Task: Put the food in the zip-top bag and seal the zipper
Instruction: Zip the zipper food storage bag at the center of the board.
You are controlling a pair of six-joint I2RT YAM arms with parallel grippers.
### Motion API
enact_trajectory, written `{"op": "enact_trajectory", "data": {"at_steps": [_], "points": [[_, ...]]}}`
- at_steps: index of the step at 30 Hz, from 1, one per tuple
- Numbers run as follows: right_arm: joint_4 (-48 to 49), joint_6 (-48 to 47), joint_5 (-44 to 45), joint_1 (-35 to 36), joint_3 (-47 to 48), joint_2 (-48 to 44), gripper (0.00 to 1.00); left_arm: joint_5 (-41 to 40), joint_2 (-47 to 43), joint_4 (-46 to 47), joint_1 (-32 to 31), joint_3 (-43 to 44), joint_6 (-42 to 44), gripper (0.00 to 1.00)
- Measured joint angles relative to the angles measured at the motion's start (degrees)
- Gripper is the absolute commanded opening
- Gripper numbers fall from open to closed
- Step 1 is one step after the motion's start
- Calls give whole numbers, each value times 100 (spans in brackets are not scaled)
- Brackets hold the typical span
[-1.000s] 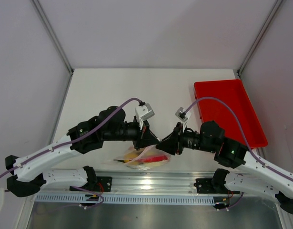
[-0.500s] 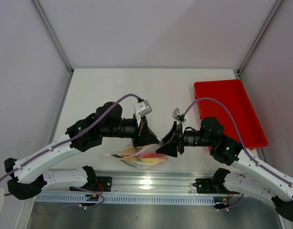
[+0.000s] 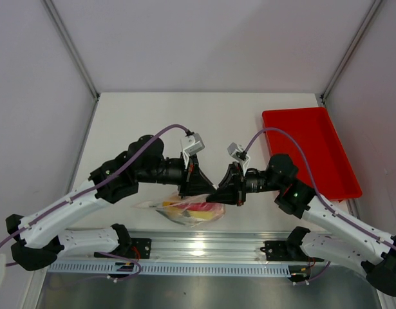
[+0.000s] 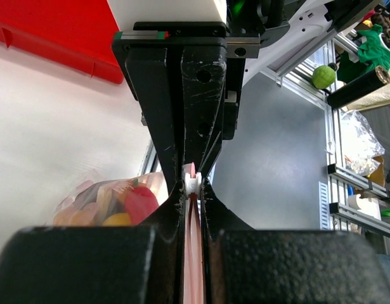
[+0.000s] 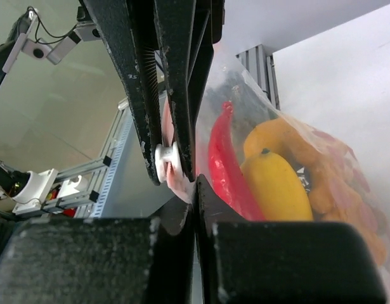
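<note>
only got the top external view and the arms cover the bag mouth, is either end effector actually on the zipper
observer: Yes. In the left wrist view the left end effector is shut on the pink-red zipper.
operator: and the right one
observer: In the right wrist view the right end effector is shut on the same strip, almost tip to tip with the left one.
operator: any slider on it
observer: Yes, a small white slider sits on the strip right at the left fingertips, between the two end effectors.
</note>
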Motion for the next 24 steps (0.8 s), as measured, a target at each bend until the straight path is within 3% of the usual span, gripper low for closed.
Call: {"op": "enact_trajectory", "data": {"at_steps": [7,18,24], "points": [[90,291,420,-20,-52,4,0,-103,39,35,48,-13,-7,1],[-800,699,3947,988,-162,-802,0,-1178,98,-94,59,-11,-2,0],[-551,1106,4664,1165,-549,-1108,0,-1510,149,-212,52,-15,13,1]]}}
